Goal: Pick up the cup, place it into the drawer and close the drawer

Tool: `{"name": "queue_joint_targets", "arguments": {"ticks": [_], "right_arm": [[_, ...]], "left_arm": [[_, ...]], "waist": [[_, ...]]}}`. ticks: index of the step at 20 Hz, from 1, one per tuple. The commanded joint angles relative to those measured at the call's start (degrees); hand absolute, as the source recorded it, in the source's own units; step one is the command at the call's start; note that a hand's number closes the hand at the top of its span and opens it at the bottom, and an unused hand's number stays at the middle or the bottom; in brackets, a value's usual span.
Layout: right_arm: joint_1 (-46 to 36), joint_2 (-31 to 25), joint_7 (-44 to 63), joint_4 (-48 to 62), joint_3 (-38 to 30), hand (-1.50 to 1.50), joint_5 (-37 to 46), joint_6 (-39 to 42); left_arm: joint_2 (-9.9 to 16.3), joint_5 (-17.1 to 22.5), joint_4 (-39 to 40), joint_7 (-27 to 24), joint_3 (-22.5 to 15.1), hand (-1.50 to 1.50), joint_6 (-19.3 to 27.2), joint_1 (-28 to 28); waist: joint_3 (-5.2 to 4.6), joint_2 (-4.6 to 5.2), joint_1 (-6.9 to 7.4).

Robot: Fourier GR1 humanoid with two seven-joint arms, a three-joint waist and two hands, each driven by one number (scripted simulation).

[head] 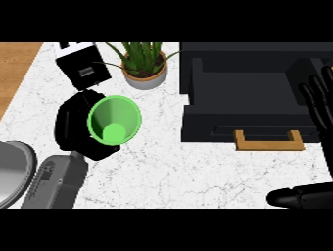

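You've got the left robot hand (79,130) curled round the green cup (114,120), carrying toward the open drawer (245,93); right robot hand (332,112) spread, resting.

Place: a home kitchen, seen from steeply above.
Counter (198,171): white marble with grey veins, filling most of the view.
Floor (3,73): warm wood boards, showing past the counter at the upper left and upper right.
Drawer (245,100): a black unit on the counter, pulled open, with a wooden handle (268,141) on its front.
Plant (142,61): green spiky leaves in a small round pot, a homely touch near the back edge.
Appliance (83,63): a small black and white box at the back, beside the plant; its kind cannot be told.
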Motion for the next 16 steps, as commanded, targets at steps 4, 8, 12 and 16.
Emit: {"name": "queue_joint_targets", "arguments": {"ticks": [4, 8, 12, 16], "right_arm": [[-1.41, -2.18, 1.52, 0.39, -3.40, -1.50, -2.80, 0.86], [-0.86, 0.13, -0.80, -0.29, -0.17, -1.50, 0.74, -0.41], [1.84, -0.71, -2.47, 0.44, -1.83, -1.50, -1.90, 2.23], [-1.25, -2.32, 2.17, -1.51, -2.65, -1.50, -2.62, 1.14]], "left_arm": [[-2.04, -1.05, -10.34, 13.76, -1.74, 1.50, 9.02, -7.22], [-3.14, -2.06, -9.34, 17.37, -2.11, 1.50, 11.26, -13.89], [-4.28, -4.79, -5.52, 18.03, -3.30, 1.50, 16.73, -19.76], [-4.32, -6.78, -3.14, 23.36, -3.28, 1.50, 19.99, -28.32]], "waist": [[-0.03, 0.17, -0.48], [-0.04, 0.22, -0.64], [-0.03, 0.26, -0.91], [-0.04, 0.25, -1.12]]}}
